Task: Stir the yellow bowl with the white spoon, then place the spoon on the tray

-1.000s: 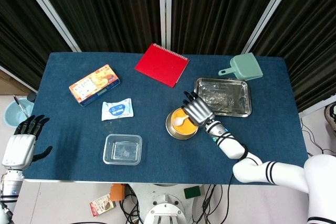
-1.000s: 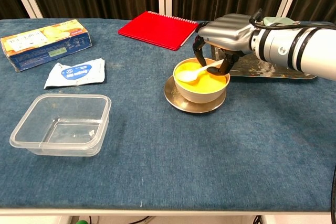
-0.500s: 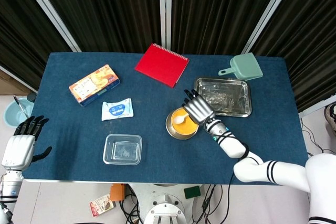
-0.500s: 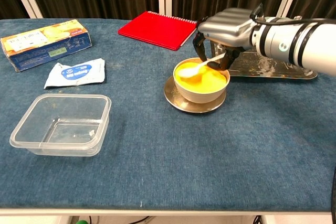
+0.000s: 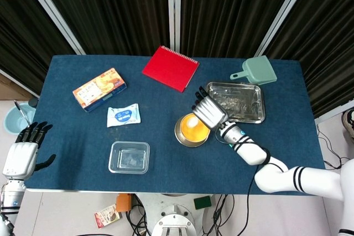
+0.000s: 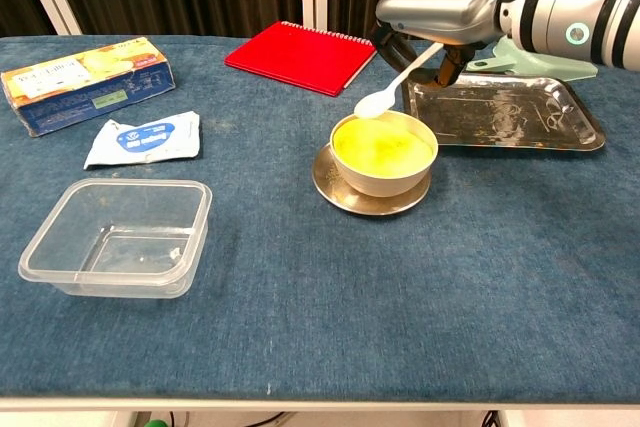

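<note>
Right hand [image 6: 440, 2] grasps the white spoon [image 6: 396, 80], its head hanging just above the yellow bowl [image 6: 384, 152]; tray [image 6: 505, 112] lies right. Left hand [image 5: 22, 156] hangs released off the tabletop [image 6: 330, 287].

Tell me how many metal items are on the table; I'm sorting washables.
2: the steel tray at the right, behind the yellow bowl, and the metal saucer under that bowl. None seem hidden.

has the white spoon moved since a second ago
Yes. The white spoon, held by the right hand, has come up out of the yellow bowl; its tip now hangs above the bowl's far rim.
</note>
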